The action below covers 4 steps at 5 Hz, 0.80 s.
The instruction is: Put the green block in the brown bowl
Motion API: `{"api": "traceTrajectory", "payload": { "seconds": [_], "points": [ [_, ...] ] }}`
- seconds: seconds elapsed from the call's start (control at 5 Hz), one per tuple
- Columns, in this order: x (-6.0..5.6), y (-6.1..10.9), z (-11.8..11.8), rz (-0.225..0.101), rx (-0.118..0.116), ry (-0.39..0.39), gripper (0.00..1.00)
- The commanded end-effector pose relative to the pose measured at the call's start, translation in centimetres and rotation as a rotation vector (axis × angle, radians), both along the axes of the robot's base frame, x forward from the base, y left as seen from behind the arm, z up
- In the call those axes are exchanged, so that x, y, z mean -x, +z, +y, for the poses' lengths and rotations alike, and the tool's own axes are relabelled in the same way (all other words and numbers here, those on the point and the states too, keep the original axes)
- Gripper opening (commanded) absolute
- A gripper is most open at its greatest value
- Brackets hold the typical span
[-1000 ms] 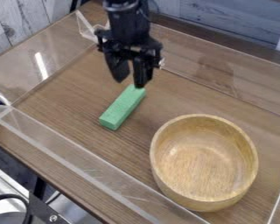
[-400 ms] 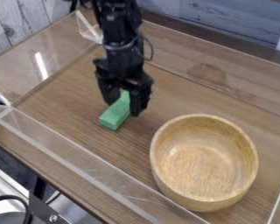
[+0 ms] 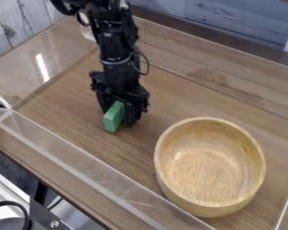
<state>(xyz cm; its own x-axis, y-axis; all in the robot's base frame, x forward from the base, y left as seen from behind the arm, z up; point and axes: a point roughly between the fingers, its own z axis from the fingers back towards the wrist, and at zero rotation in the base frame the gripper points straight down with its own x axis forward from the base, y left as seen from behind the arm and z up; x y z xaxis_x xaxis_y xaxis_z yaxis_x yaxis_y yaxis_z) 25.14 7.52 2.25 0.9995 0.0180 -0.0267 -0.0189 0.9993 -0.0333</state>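
The single camera looks down at a slant from above the near side, facing across the wooden tabletop (image 3: 62, 126) toward its far edge.

The black fingers (image 3: 116, 101) hid part of the green block (image 3: 112, 117), and where each met it was too blurred to tell. The arm (image 3: 111, 45) was cut off by the top edge of the view. A black cable (image 3: 7, 206) ran out of the picture at the lower left, and the wooden surface (image 3: 62, 108) was cropped too. The bowl's near wall hid its outer underside.
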Motion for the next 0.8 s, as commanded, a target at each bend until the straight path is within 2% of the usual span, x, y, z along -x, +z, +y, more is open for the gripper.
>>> {"api": "traceTrajectory", "payload": {
  "seconds": [0.0,0.2,0.4,0.6],
  "points": [
    [-0.8,2.0,0.2,-0.046,-0.005,0.014,0.0],
    [-0.9,3.4,-0.1,-0.057,0.008,0.024,0.0],
    [-1.5,6.2,-1.4,-0.094,0.024,0.03,0.0],
    [-1.9,9.2,-3.9,-0.125,0.049,0.019,0.0]
  ]
}}
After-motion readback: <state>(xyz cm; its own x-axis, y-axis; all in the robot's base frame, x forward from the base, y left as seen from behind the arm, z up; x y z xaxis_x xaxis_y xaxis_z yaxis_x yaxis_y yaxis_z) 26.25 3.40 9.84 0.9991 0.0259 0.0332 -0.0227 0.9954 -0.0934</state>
